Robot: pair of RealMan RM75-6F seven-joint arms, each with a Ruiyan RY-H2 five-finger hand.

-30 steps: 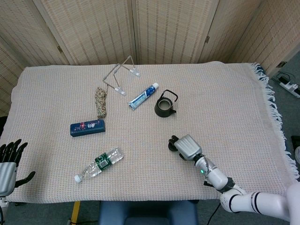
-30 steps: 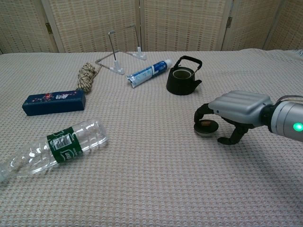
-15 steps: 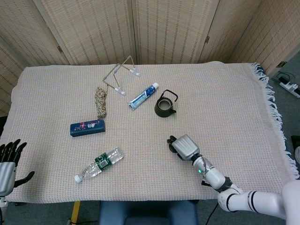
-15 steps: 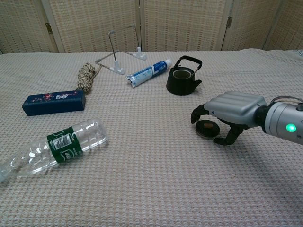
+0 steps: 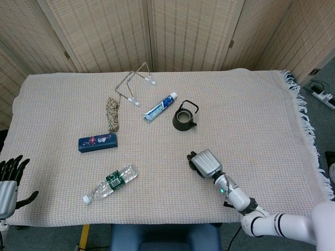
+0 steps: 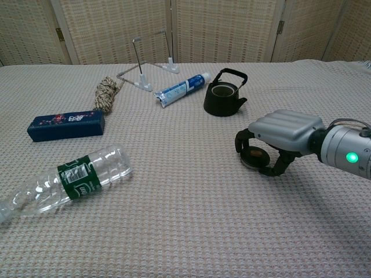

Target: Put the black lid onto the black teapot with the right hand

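Note:
The black teapot (image 5: 184,119) (image 6: 223,95) stands upright near the table's middle, its mouth uncovered and its handle raised. My right hand (image 5: 205,163) (image 6: 277,139) hovers low over the cloth to the front right of it. Its fingers and thumb curl around the small black lid (image 6: 255,156), which sits tilted in the grip, just above or touching the cloth. The head view hides the lid under the hand. My left hand (image 5: 9,183) rests off the table's front left corner with its fingers spread and nothing in it.
A toothpaste tube (image 5: 160,107) (image 6: 182,88) lies just left of the teapot, with a wire stand (image 5: 135,83) behind it. Further left are a coiled rope (image 5: 112,114), a blue case (image 5: 98,142) and a plastic bottle (image 5: 111,183) on its side.
The lid lay flat on the cloth under my right hand; the fingers have since closed around it and tipped it up. The hand shifted slightly toward the teapot.

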